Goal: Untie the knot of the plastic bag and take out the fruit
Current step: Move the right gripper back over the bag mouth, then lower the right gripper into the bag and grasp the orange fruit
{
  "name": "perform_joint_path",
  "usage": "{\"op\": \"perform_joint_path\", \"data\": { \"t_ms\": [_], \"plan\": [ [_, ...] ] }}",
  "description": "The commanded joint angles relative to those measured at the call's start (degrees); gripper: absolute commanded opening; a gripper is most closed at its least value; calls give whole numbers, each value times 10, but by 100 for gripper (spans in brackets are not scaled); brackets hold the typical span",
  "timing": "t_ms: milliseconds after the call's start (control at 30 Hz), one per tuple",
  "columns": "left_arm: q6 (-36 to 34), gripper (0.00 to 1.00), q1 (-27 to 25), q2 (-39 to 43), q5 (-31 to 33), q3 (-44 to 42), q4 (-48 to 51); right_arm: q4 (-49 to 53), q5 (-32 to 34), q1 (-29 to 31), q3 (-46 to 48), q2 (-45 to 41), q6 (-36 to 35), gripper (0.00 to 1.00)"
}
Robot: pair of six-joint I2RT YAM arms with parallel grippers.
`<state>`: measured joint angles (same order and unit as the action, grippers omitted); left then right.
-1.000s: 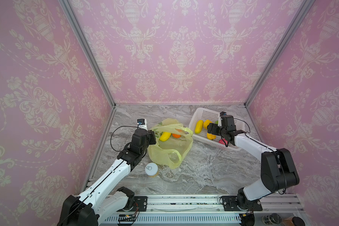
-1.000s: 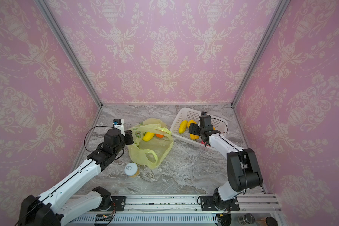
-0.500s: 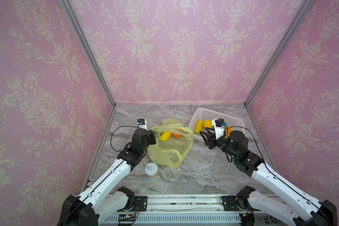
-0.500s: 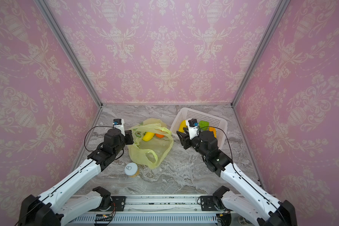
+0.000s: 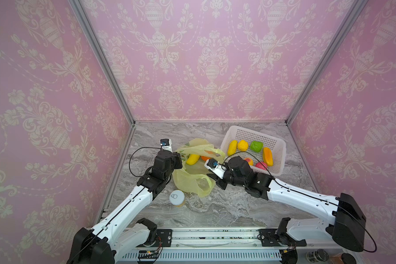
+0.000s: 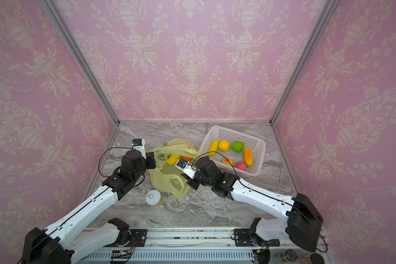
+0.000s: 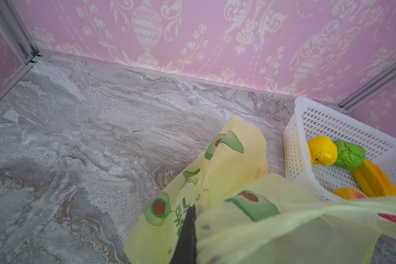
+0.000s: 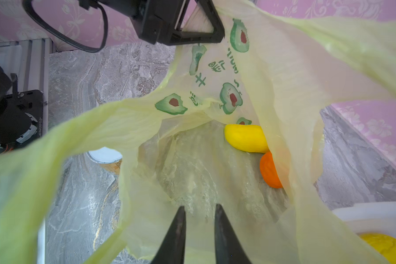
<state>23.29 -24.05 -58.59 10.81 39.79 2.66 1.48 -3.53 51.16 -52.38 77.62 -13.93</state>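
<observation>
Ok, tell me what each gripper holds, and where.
Left gripper pinches the bag at its rim. Right gripper, jaws slightly apart in the bag's mouth, holds nothing.

Four views, one tabletop.

The whole marble table [image 5: 215, 205] is looked down on in both top views from high at the front, with the back wall faced. The left wrist view is taken low and close over the plastic bag [image 7: 238, 160], toward the back wall and the white basket [image 7: 293, 137]. The right wrist view is taken very near, into the bag's open mouth, toward the left gripper [image 8: 218, 37]. The bag is shared by all four.
</observation>
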Motion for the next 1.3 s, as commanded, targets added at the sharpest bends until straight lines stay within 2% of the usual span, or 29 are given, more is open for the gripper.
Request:
{"op": "perform_joint_path", "data": {
  "t_ms": [0,133,200,300,433,500,600,700,767,867,1000,1167,1267],
  "plan": [
    [3,0,4,8,-2,4,13,31,41,3,-49,63,-31,18],
    [1,0,4,13,-6,3,12,70,88,6,-105,153,-50,18],
    [1,0,4,15,-6,2,11,82,120,11,-124,187,-61,14],
    [2,0,4,17,-7,2,10,71,126,22,-126,202,-73,13],
    [1,0,4,18,-11,2,9,55,102,43,-122,198,-86,21],
    [1,0,4,20,-15,2,9,55,112,50,-133,213,-90,24],
    [-4,0,4,23,-37,3,4,62,167,51,-176,264,-89,25],
    [-11,0,2,25,-89,11,-3,59,252,50,-220,323,-88,25],
    [-17,0,-5,24,-112,14,-11,58,285,50,-243,350,-85,25],
    [-28,0,-18,25,-131,14,-22,38,307,50,-253,360,-79,31],
    [-35,0,-27,31,-157,11,-36,7,347,49,-254,366,-76,43],
    [-37,0,-31,50,-181,-2,-58,20,419,30,-297,416,-66,53],
    [-36,0,-31,63,-185,-10,-69,39,449,11,-329,446,-51,68]
  ]
}}
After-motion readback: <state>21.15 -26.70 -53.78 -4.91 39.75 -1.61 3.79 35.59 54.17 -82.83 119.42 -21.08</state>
